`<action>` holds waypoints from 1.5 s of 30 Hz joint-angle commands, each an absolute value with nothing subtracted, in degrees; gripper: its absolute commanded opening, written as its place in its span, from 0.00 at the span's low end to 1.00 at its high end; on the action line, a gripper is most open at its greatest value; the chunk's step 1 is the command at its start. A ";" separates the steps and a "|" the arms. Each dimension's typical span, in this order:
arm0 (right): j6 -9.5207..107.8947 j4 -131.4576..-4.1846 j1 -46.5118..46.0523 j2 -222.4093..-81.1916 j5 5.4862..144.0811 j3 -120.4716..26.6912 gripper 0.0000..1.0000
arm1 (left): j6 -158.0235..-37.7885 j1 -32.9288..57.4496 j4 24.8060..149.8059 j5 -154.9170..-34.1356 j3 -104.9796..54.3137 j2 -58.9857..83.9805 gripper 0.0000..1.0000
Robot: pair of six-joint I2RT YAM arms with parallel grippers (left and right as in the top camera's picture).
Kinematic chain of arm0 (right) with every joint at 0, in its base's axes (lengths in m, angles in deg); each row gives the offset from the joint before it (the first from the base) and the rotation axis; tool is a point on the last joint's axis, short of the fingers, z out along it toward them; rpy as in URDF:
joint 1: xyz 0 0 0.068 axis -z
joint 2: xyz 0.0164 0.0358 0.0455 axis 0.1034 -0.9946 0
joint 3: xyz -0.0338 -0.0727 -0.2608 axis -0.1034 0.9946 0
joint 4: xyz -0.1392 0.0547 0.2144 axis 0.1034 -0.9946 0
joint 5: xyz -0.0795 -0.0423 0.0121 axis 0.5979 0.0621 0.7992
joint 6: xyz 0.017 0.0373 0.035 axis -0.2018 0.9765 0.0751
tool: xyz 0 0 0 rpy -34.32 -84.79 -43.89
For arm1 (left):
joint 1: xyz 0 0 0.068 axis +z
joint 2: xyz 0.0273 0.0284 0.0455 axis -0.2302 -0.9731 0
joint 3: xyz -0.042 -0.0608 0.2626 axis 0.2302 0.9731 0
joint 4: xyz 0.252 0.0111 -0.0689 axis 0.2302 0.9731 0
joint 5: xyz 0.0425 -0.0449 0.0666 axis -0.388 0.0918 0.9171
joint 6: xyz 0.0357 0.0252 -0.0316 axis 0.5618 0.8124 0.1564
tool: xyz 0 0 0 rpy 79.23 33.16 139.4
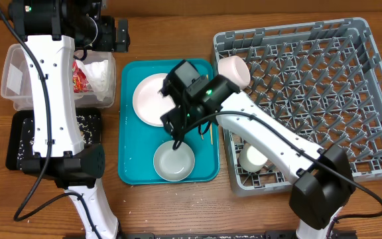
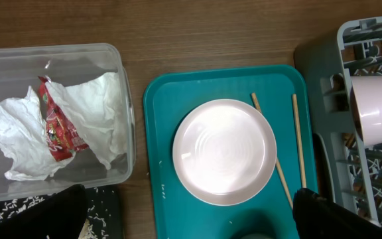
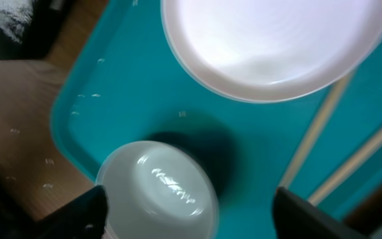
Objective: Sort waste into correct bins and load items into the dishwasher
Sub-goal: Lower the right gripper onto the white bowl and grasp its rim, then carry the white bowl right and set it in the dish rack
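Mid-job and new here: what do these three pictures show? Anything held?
Two robot arms with two-finger grippers. The wide picture looks down from above; the others come from wrist cameras. The clear tub holds napkins and a wrapper; rice lies on the black tray. The teal tray carries the plate, grey-green bowl and chopsticks. The dish rack holds the pink bowl and white cup. The left gripper is open near the tub; the right gripper is open over that bowl. Nothing is held.

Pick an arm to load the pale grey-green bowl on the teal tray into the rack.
Right. The right tool hangs open above the pale grey-green round bowl; the left tool sits off by the clear plastic tub.
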State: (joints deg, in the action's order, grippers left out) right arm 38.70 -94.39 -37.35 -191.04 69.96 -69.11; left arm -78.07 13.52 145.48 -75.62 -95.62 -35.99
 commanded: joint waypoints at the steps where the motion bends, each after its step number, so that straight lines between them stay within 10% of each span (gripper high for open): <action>1: 44.60 -92.40 -39.43 -192.03 64.46 -65.02 0.76 | -78.18 13.71 145.41 -75.27 -96.70 -36.19 1.00; 14: 57.86 -92.44 -37.97 -197.75 67.49 -56.91 0.59 | -78.18 13.71 145.41 -75.27 -96.70 -36.19 1.00; 24: 57.16 -94.08 -36.20 -197.43 65.33 -59.23 0.04 | -78.18 13.71 145.41 -75.27 -96.70 -36.19 1.00; 32: 56.62 -103.90 -35.76 -192.57 75.80 -70.92 0.04 | -78.18 13.71 145.41 -75.27 -96.70 -36.19 1.00; 45: 71.77 -130.95 -34.80 -184.82 140.19 -89.59 0.04 | -78.18 13.71 145.41 -75.27 -96.70 -36.19 1.00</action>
State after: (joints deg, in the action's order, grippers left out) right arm 69.10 -130.39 -34.93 -184.40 125.96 -89.96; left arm -78.07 13.52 145.48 -75.62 -95.62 -35.99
